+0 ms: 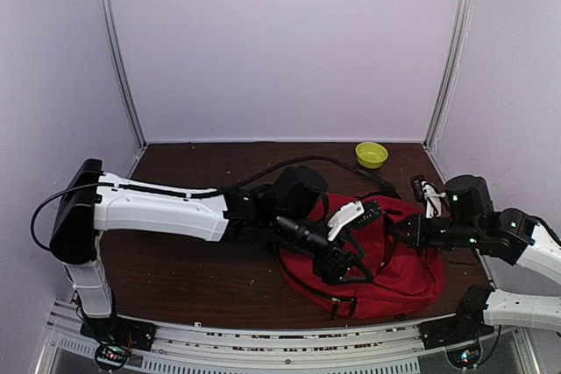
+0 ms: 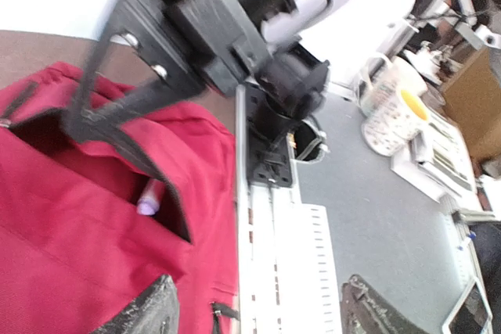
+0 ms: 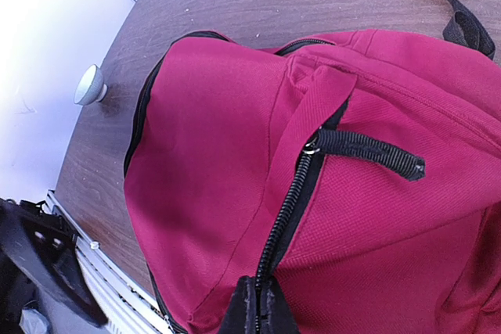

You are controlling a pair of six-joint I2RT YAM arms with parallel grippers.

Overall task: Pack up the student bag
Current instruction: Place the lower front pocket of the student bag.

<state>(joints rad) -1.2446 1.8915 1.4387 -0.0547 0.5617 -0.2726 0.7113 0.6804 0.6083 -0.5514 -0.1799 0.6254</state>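
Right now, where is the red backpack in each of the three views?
Top external: student bag lower right of centre, between the arms.
Left wrist: student bag fills the left half.
Right wrist: student bag fills most of the picture.
Shared landmark: the slotted rail at the table's near edge.

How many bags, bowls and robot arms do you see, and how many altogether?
Bags: 1, the red student bag
Bowls: 1, the yellow-green bowl
Robot arms: 2, the left arm and the right arm
Total: 4
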